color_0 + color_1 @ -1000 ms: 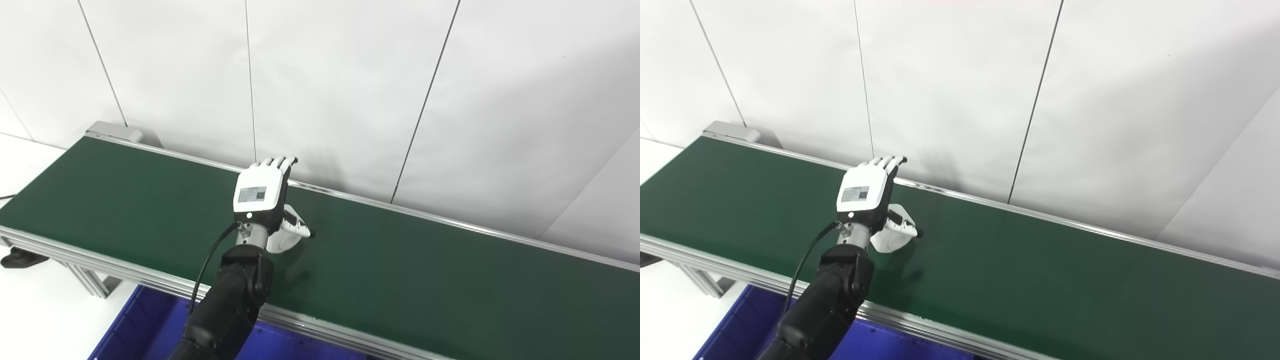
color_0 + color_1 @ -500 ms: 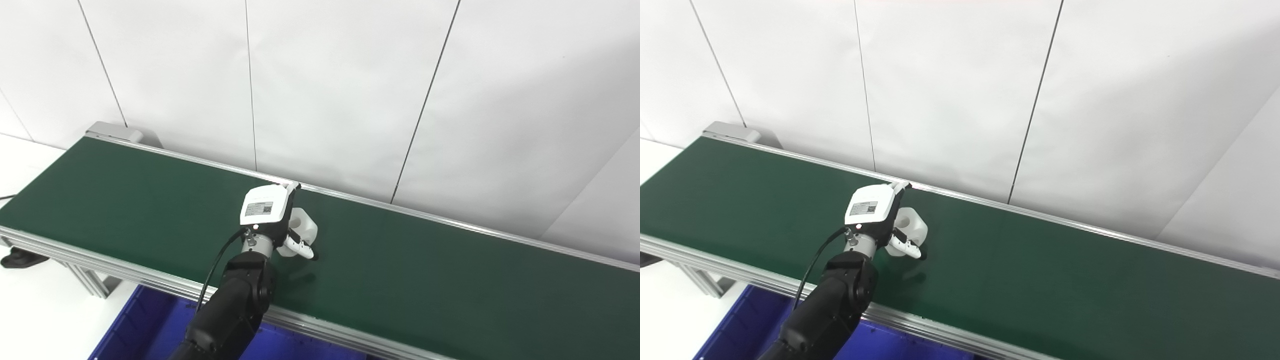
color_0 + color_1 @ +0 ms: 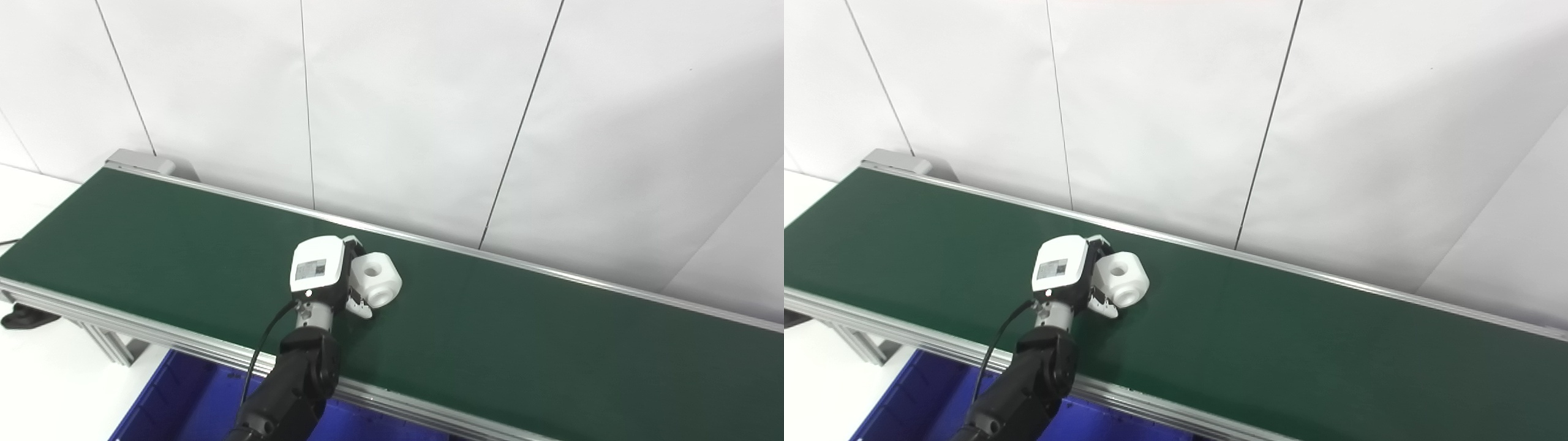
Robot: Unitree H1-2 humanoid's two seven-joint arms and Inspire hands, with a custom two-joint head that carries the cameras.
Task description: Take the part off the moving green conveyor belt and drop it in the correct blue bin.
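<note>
Floor and foot: at the far left a white floor shows beside the conveyor, with a dark foot-like shape (image 3: 23,315) lying under the frame's corner.
End housing: a grey metal housing (image 3: 142,163) caps the conveyor's far left end, against the wall.
Conveyor belt: the green conveyor belt (image 3: 153,239) runs from the upper left down toward the lower right, edged by silver aluminium rails (image 3: 153,334) on the near and far sides.
Blue bin: a blue bin (image 3: 184,404) sits below the near rail at the bottom left — only part of its interior and ribbed wall shows, and the arm covers some of it.
Left arm: the black forearm (image 3: 294,386) rises from the bottom edge, crosses the near rail and ends over the middle of the belt; a black cable loops along its left side.
Left hand: the left hand (image 3: 321,272) shows its white back with a small label, fingers curled round the part on its right side — closed on it, the thumb (image 3: 361,306) tucked under the near lower side.
Part: a white blocky part (image 3: 376,278) with a round hole in its top face and a rounded stub facing the camera; it is held in the left hand, above the belt's centre strip; whether it is touching the belt cannot be told.
Belt to the right: bare green surface stretches away to the right edge.
Wall: white panels (image 3: 429,110) with thin dark seams stand behind the belt.
Right hand: out of view.
</note>
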